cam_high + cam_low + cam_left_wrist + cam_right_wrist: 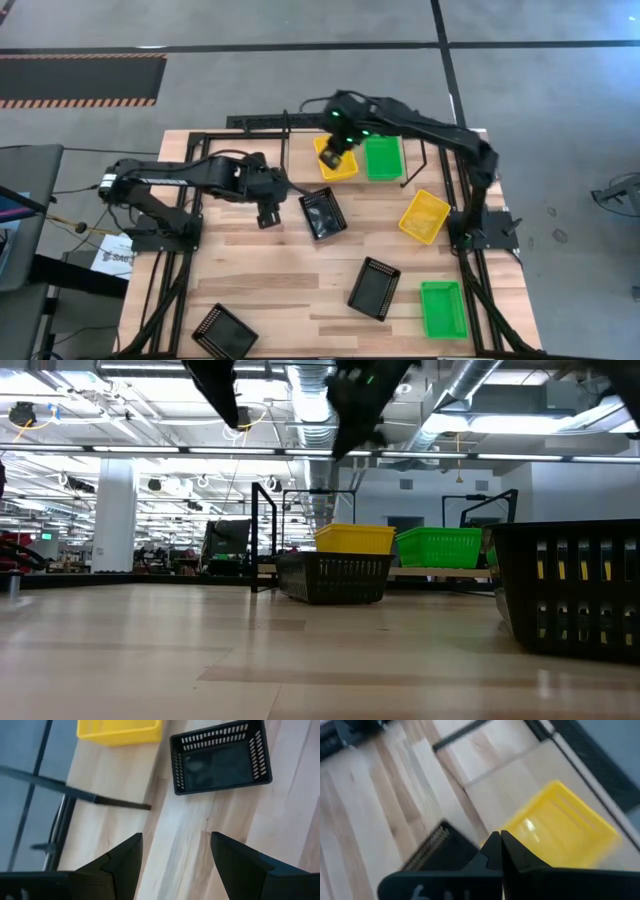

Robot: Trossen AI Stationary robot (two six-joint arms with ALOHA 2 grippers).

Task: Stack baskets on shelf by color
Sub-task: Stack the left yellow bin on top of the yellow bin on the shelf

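Right gripper point(499, 851) pinched shut, empty; yellow basket point(559, 827) at its 2 o'clock. Left gripper point(172, 851) wide; no legible writing.

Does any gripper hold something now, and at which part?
Nothing is held. The right gripper is shut empty above the yellow basket; the left gripper is open.

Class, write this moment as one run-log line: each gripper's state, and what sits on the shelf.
left gripper: open, above table near black basket | right gripper: shut, empty, over yellow basket | shelf: yellow basket, green basket
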